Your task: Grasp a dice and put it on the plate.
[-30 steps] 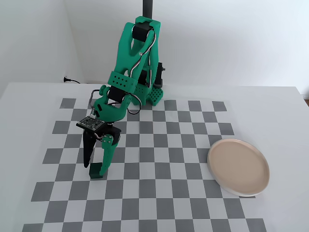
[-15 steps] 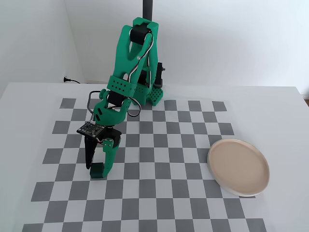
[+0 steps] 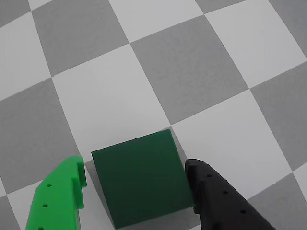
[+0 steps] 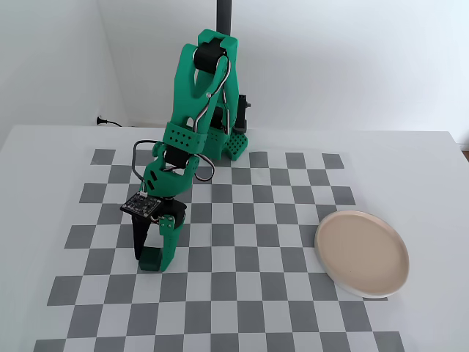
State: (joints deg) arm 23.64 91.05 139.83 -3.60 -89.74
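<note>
The dice (image 3: 141,179) is a dark green cube lying on the checkerboard. It sits between my fingers in the wrist view. The black finger (image 3: 216,201) touches its right side, while the bright green finger (image 3: 57,201) stands a thin gap off its left side. My gripper (image 3: 135,167) is open around it. In the fixed view the gripper (image 4: 152,257) points down at the board's left part, with the dice (image 4: 150,259) low between the fingers. The beige-pink plate (image 4: 361,253) lies empty at the right edge of the board, well away.
The checkerboard mat (image 4: 242,293) covers the white table. The arm's green base (image 4: 231,143) and a black pole (image 4: 223,15) stand at the back. A cable plug (image 4: 102,122) lies at the back left by the wall.
The wrist has come down and slightly right over the last second. The fingers now straddle the dice lower than before. The dice has shifted slightly right; the plate has not moved.
</note>
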